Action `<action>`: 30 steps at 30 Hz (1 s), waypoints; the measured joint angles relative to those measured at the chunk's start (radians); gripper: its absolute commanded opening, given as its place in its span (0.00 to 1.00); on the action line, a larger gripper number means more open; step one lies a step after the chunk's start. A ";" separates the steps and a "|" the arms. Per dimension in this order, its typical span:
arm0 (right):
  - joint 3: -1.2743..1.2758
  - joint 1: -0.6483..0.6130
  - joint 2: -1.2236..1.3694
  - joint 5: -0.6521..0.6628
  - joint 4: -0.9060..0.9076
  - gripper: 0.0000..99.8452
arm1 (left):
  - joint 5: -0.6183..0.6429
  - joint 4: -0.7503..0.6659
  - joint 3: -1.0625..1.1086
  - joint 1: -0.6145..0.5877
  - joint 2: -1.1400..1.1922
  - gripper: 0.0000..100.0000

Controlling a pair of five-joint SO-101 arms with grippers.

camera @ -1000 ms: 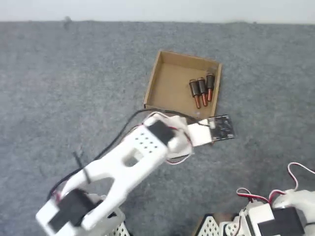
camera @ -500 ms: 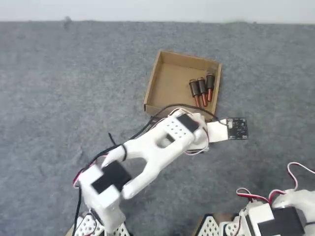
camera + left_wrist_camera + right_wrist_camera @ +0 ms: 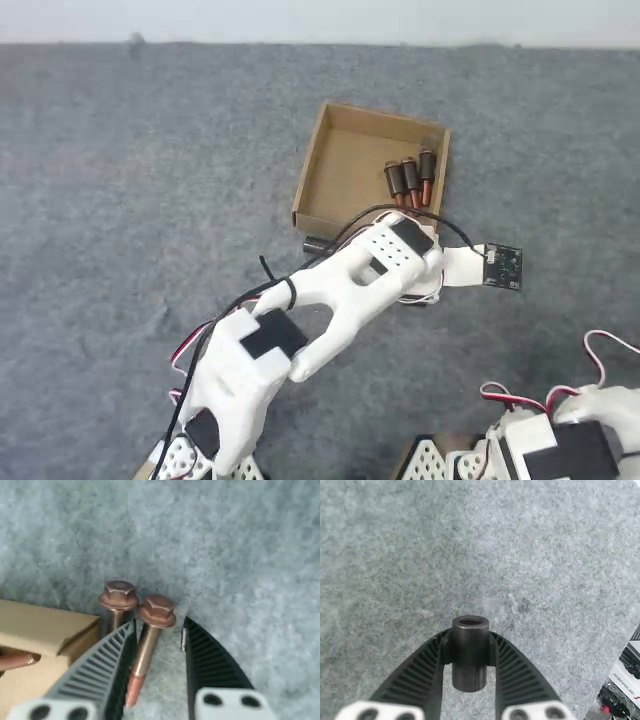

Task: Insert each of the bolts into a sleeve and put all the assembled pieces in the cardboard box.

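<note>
Second bolt and box wall close alongside; open carpet opposite.

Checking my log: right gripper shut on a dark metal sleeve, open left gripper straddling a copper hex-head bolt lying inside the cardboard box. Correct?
No. The left wrist view shows the copper hex-head bolt lying on the grey carpet beside the brown cardboard box, not inside it. The dark metal sleeve claim stands.

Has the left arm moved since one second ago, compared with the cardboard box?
Yes. The left arm has swung to the right along the near wall of the cardboard box; its wrist is now past the box's right corner.
</note>
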 measured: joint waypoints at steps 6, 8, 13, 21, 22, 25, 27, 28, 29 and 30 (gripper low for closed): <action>0.000 0.000 0.000 0.000 0.000 0.01 | -0.012 0.114 -0.144 0.012 0.092 0.02; 0.000 0.000 0.000 0.000 0.000 0.01 | -0.015 0.157 -0.193 0.020 0.124 0.01; 0.000 0.000 0.000 0.000 0.000 0.01 | -0.014 0.238 -0.282 0.020 0.181 0.01; 0.000 0.000 0.000 0.000 0.000 0.01 | -0.014 0.356 -0.299 0.020 0.183 0.01; 0.000 0.000 0.000 0.000 0.000 0.01 | 0.006 0.362 -0.299 0.020 0.183 0.01; 0.000 0.000 0.000 0.000 0.000 0.01 | 0.095 0.370 -0.299 0.020 0.180 0.01; 0.000 0.000 0.000 0.000 0.000 0.01 | 0.153 0.377 -0.296 0.018 0.158 0.01; 0.000 0.000 0.000 0.000 0.000 0.01 | 0.180 0.377 -0.290 0.014 0.144 0.01; 0.000 -0.003 0.000 0.000 0.005 0.01 | 0.207 0.377 -0.275 0.008 0.124 0.01; 0.000 -0.011 0.000 0.000 0.017 0.01 | 0.235 0.376 -0.258 -0.002 0.101 0.01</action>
